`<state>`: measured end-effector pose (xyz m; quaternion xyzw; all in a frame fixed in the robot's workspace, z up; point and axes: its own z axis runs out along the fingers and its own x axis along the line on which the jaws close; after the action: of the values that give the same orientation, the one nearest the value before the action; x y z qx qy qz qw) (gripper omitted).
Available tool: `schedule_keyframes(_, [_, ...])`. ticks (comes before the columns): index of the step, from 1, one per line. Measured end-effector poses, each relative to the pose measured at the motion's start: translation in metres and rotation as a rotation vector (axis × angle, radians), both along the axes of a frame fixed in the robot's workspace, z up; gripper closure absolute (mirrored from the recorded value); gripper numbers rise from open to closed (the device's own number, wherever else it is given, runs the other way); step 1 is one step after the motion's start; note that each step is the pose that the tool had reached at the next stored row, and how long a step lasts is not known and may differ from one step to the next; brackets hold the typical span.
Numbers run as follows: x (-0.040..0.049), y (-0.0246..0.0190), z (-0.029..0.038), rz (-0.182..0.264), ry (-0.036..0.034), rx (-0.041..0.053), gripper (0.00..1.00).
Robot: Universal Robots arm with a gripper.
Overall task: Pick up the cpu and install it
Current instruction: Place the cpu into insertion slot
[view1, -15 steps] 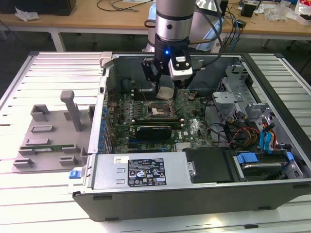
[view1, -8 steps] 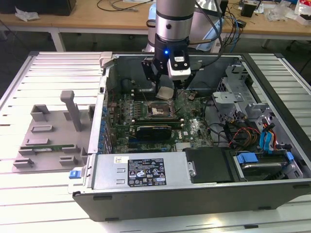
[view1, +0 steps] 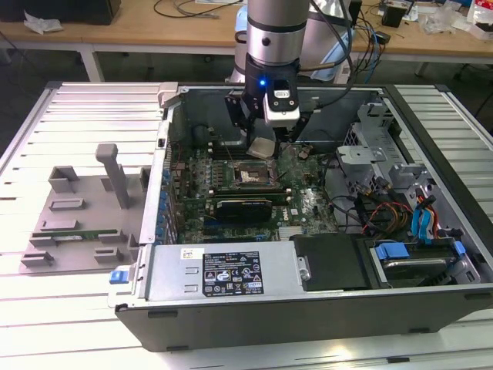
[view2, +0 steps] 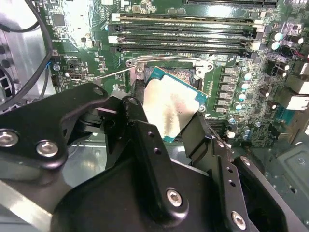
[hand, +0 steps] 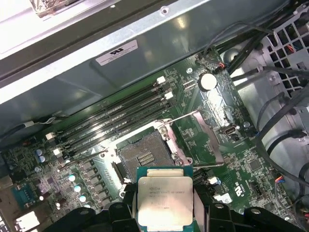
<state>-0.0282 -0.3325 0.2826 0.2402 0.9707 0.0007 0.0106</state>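
Observation:
The cpu (hand: 165, 199), a flat square chip with a silver top and pale green rim, is held between my black fingers (hand: 212, 212). My gripper (view1: 262, 148) is shut on the cpu (view1: 262, 148) and hangs just above the open socket (view1: 253, 176) on the green motherboard. In the first wrist view the dark socket (hand: 144, 154) lies directly ahead of the chip, with its metal frame (hand: 205, 137) swung open to one side. In the second wrist view the cpu (view2: 171, 107) sits tilted over the socket (view2: 186, 73), my fingers (view2: 200, 130) pressing its opposite edges.
The open computer case (view1: 308, 301) surrounds the board; its walls stand close around my arm. Several memory slots (hand: 116, 121) run beside the socket. Cables (view1: 385, 212) and drive bays fill the exterior view's right. A grey fixture tray (view1: 77, 216) sits at the exterior view's left.

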Motion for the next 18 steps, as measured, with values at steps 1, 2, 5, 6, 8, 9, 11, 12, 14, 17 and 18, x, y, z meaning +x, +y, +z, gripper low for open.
schedule_keyframes(1, [0.0000, 0.0000, 0.0000, -0.022, 0.0000, 0.0000, 0.45])
schedule_keyframes(2, [0.0000, 0.0000, 0.0000, -0.031, 0.0000, 0.0000, 0.45])
schedule_keyframes(5, [0.0000, 0.0000, 0.0000, -0.052, 0.0001, 0.0000, 0.45])
schedule_keyframes(6, [0.0000, 0.0000, 0.0000, -0.064, 0.0000, 0.0000, 0.45])
schedule_keyframes(8, [0.0000, 0.0000, 0.0000, -0.080, 0.0000, 0.0000, 0.45])
schedule_keyframes(9, [0.0000, 0.0000, 0.0000, -0.084, 0.0000, 0.0000, 0.45])
schedule_keyframes(11, [0.0000, 0.0000, 0.0000, -0.098, 0.0000, 0.0000, 0.45])
schedule_keyframes(12, [0.0000, 0.0000, 0.0000, -0.108, 0.0000, 0.0000, 0.45])
schedule_keyframes(14, [0.0000, 0.0000, 0.0000, -0.133, 0.0001, 0.0000, 0.45])
schedule_keyframes(17, [0.0000, 0.0000, 0.0000, -0.168, 0.0000, 0.0000, 0.45])
schedule_keyframes(18, [0.0000, 0.0000, 0.0000, -0.174, 0.0000, 0.0000, 0.45])
